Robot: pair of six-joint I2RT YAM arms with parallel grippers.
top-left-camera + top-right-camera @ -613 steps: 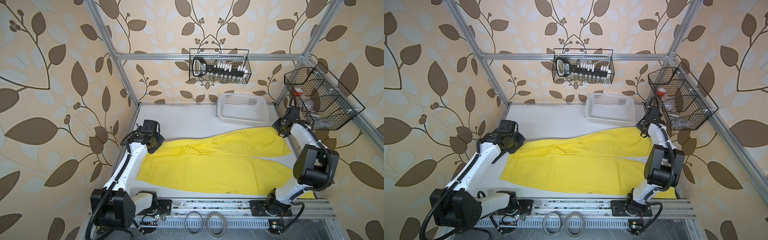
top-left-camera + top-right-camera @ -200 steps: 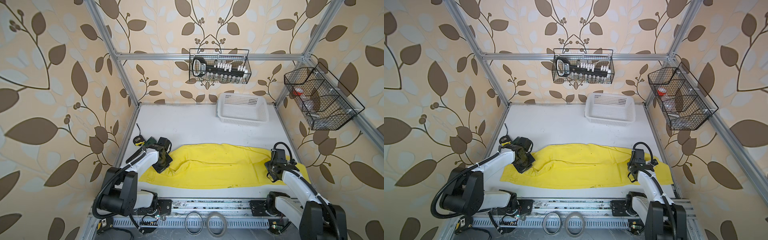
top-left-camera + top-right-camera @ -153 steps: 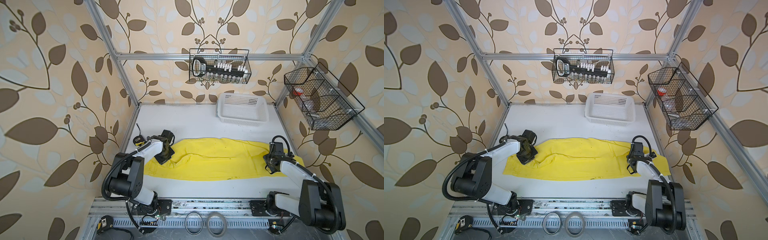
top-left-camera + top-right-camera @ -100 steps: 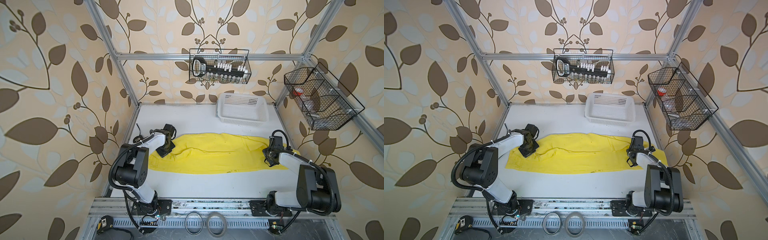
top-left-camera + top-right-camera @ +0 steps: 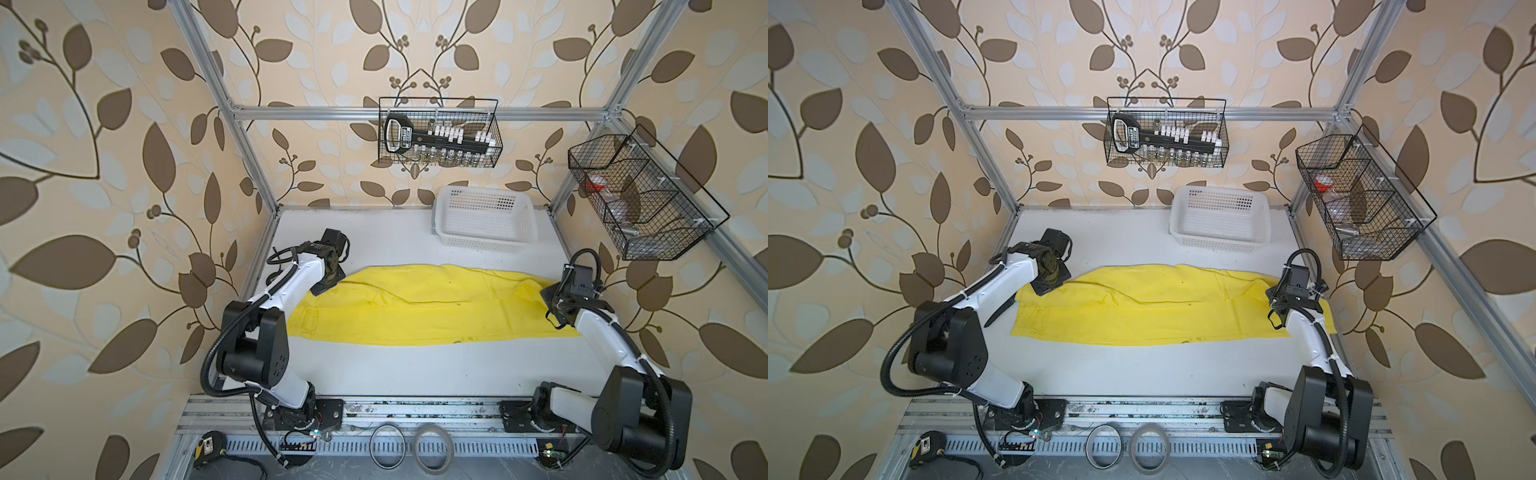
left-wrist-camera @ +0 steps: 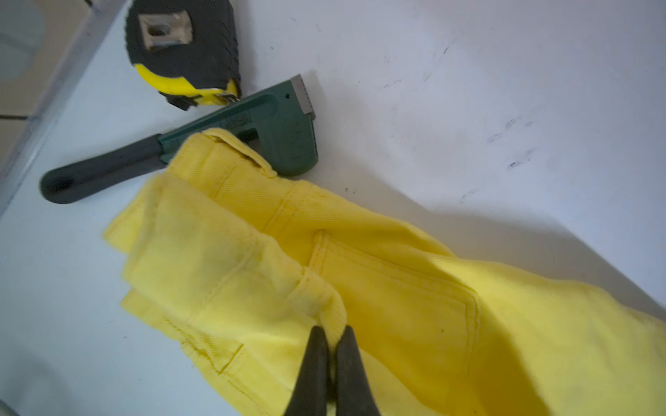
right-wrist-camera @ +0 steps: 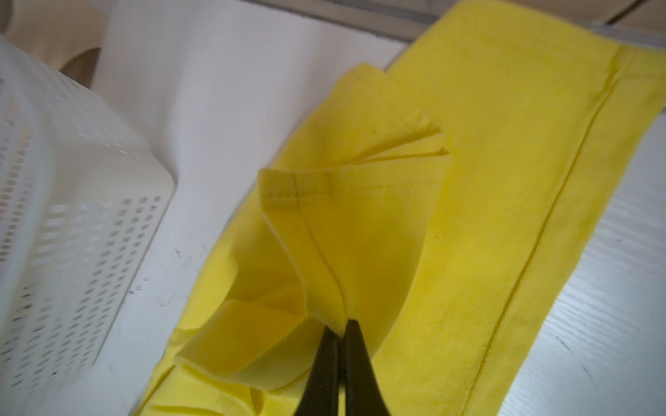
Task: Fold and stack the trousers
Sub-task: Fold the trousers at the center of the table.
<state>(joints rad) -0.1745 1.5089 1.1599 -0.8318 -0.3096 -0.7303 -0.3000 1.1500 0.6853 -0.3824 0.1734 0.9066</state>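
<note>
Seems mid leg-over-leg fold: pinches the large bright yellow cloth trousers [image 5: 436, 307], lying doubled across the white tabletop [image 5: 415, 370] near the white perforated plastic basket [image 5: 484, 245], with left gripper [image 6: 331, 333] clamped on waistband and right gripper [image 7: 340, 326] on hem; likely needs laying both flat, then releasing.

The right hand [image 7: 340, 336] pinches a raised fold of bright yellow trousers [image 7: 486, 216], its two dark fingers [image 7: 322, 374] pressed together on the cloth. From the grip the cloth fans out in loose pleats to a stitched hem, while a flat length with a long straight seam lies beneath on the pale surface [image 7: 216, 90]. A white perforated plastic basket [image 7: 72, 216] stands close beside the cloth, with a strip of bare surface between them.
</note>
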